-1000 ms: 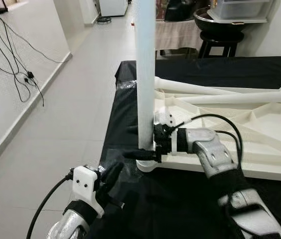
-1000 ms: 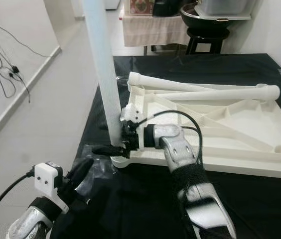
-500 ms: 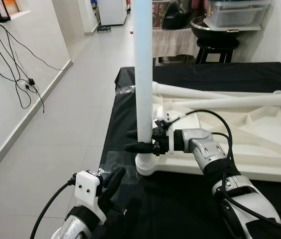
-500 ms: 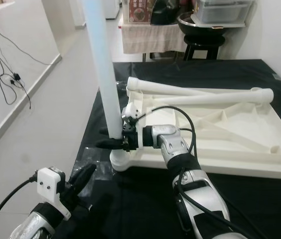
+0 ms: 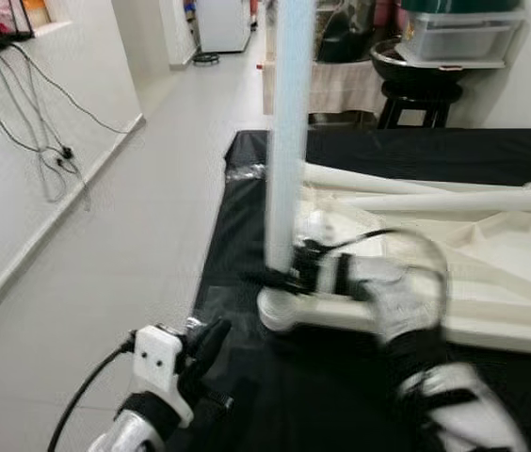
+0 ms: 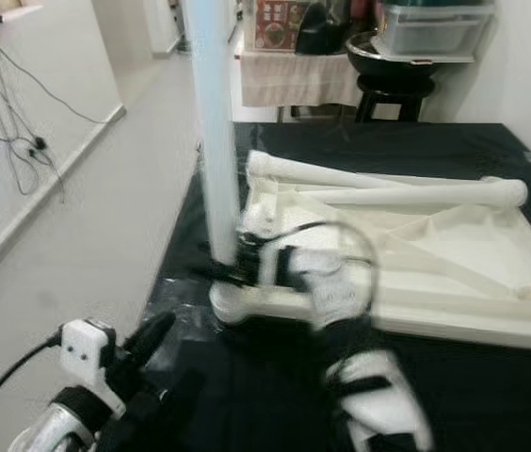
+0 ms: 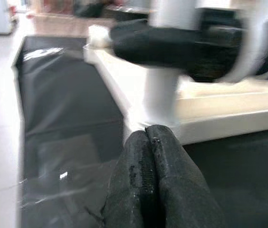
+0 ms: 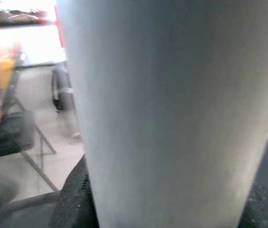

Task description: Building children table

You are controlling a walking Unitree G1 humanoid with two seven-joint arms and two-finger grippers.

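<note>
Plastic leg (image 5: 282, 141) stands upright at the tabletop's (image 6: 454, 254) near-left corner, right gripper (image 5: 280, 278) clamped low on it. Light, stiff, smooth; grip near the base. Left gripper (image 7: 148, 156) idles closed.

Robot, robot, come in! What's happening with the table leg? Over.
Right gripper clamped round upright leg at tabletop corner socket. Left gripper shut, idle. Two spare legs on tabletop.
</note>
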